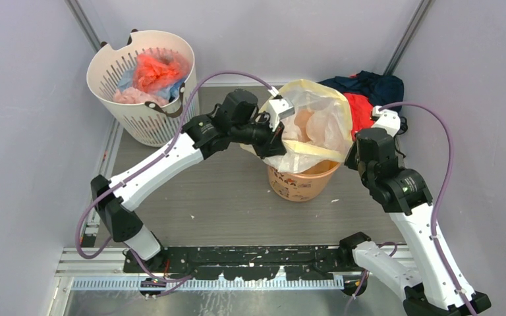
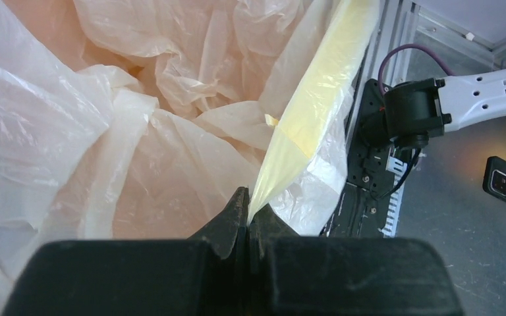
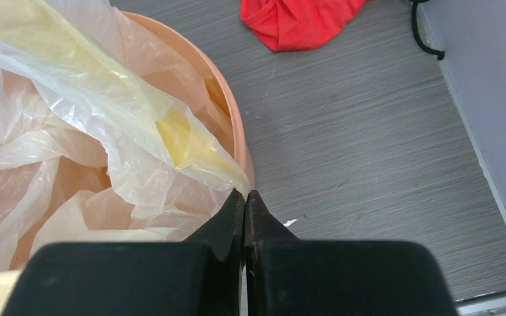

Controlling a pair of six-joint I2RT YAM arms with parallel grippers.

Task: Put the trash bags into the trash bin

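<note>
Where one bin (image 1: pixel 301 184) stands, one bag (image 1: pixel 316 125) overhangs it.

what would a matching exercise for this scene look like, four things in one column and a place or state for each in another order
Things:
1. trash bag
2. bucket
3. white basket
4. red cloth

Places or states:
a. back left corner, coloured plastic inside
b. lying at the back right
c. orange, standing in the middle
d. edge pinched by the left gripper and the right gripper

Pairs: 1-d, 2-c, 3-a, 4-b
</note>
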